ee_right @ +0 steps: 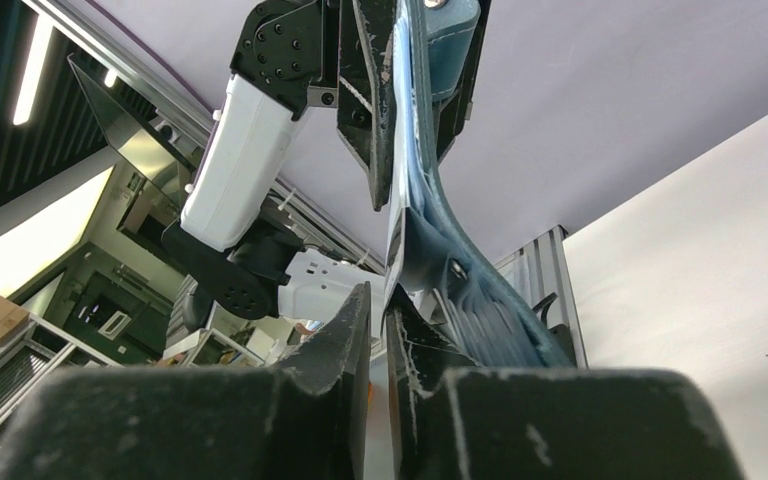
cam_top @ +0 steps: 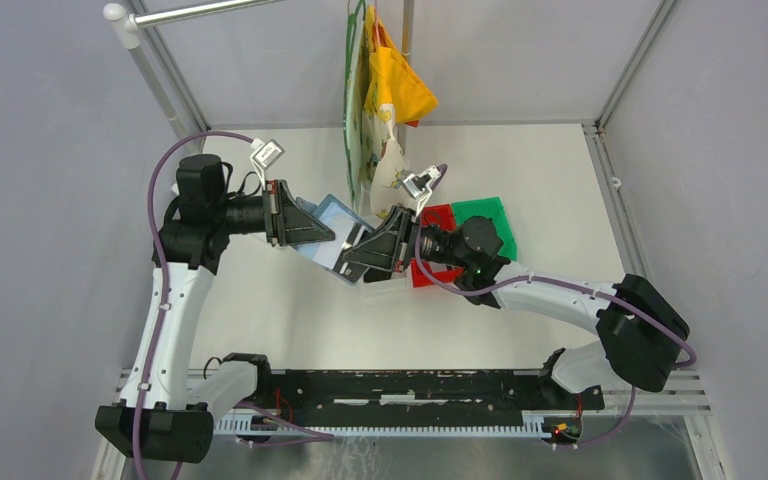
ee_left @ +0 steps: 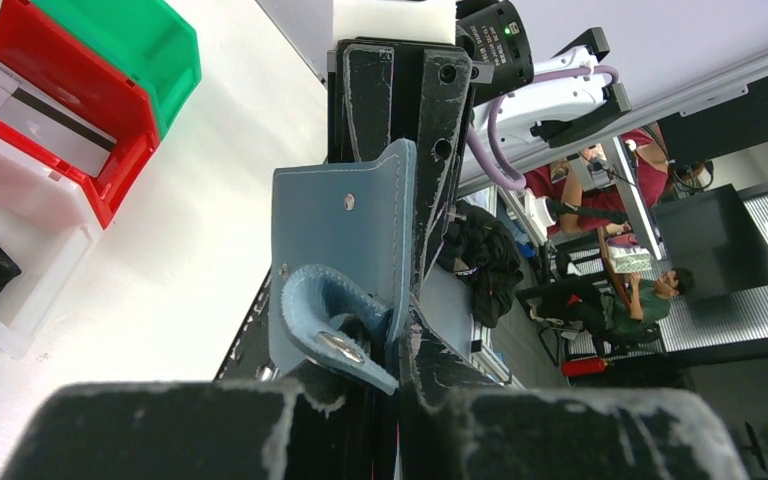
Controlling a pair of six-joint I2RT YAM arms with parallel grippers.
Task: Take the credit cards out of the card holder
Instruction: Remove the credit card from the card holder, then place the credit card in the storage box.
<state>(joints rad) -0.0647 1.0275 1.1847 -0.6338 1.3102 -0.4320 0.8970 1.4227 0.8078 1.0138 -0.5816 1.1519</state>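
Left gripper clamped on card holder, right gripper slightly parted at its edge

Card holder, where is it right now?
Top view, just left of centre: the card holder is clamped in the left gripper, with the right gripper at its other end and the red bin just to the right.
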